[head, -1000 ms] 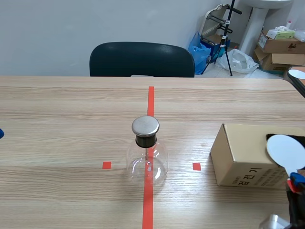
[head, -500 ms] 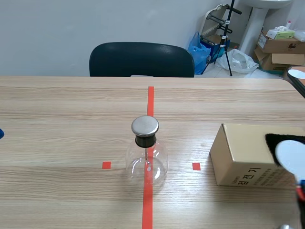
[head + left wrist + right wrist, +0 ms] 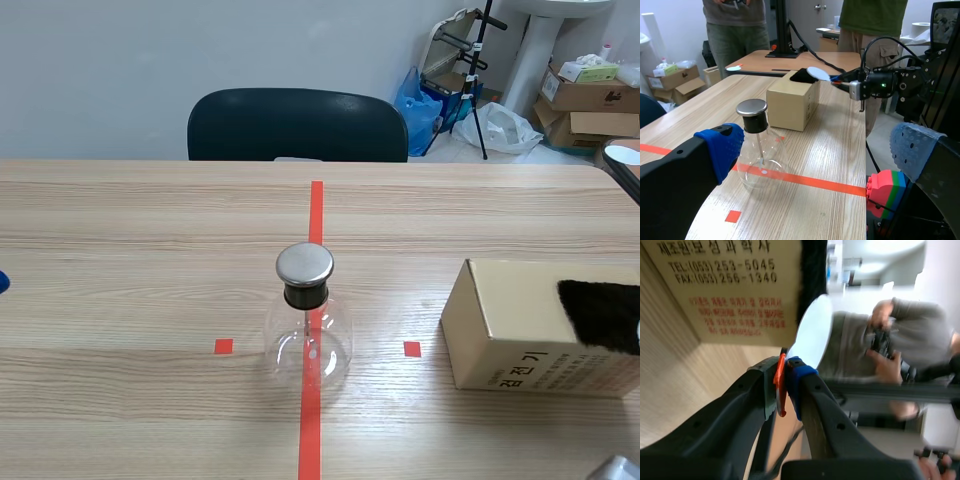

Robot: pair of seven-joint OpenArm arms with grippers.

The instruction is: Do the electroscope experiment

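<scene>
**Disc swings to the fur's edge, away from the flask**

Right hand (image 3: 782,386) is clamped on the orange-red handle (image 3: 780,385) of the white disc (image 3: 812,332). A sec ago the disc hung over the black fur (image 3: 600,312) on the cardboard box (image 3: 520,335). Since then it has slid outward, farther from the flask (image 3: 308,335), and it's now gone from the scene view. Left wrist view shows it right at the edge of the fur on the box, seemingly against it.

The flask itself hasn't budged. It stands upright on the counter (image 3: 130,250), on the red tape line (image 3: 316,215), w/ its metal cap (image 3: 304,263) on. The box sits apart from it, to the robot's right.

Left hand (image 3: 817,147) is spread wide, empty, hovering near the flask.

Prob. the rubbing stroke is done or resetting. The cap isn't yet approached, so the charge test is still ahead.
</scene>
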